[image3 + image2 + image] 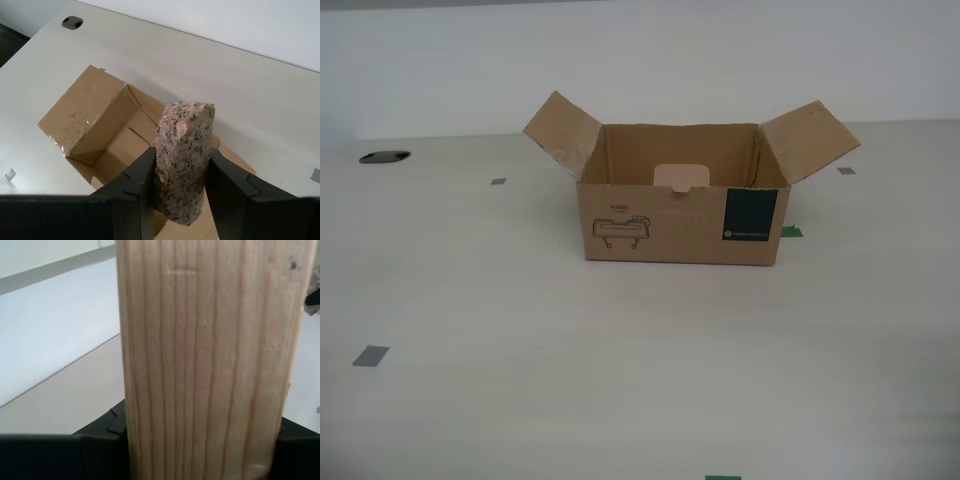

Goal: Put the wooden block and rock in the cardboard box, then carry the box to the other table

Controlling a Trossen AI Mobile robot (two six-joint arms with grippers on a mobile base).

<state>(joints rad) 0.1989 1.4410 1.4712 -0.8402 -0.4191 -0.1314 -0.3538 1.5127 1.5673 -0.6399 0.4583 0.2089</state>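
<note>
Clamped between the fingers of my first gripper [181,200]: the rock [183,160], one pinkish-grey speckled stone, gripped by its lower half with the tapered end standing clear beyond the fingertips, jaws closed in only as far as its flanks allow. Beyond those fingertips and below, the cardboard box [107,137] with its mouth open, which reads as a carry already lined up for a drop into the carton. Pinched likewise in my second gripper [200,440]: the wooden block [207,360], one pale piece with straight grain lines running lengthwise away from the jaws, dark fingers pressed to both long sides and the block filling much of that wrist view, with the pale table and wall still visible to its left. Held upright in this way, probably, so that each piece can go down end-first through the opening. In the exterior view, one cardboard box [682,205] alone on the smooth pale table [620,380], side flaps splayed outward to leave the mouth free, pale tab [681,176] showing inside, nothing visible in it yet, neither arm in that view. Count: one rock, one block, one box, several grey tape squares [370,355], and some green tape bits [791,232] beside and in front of the carton. Cloth-draped table not in sight.
</note>
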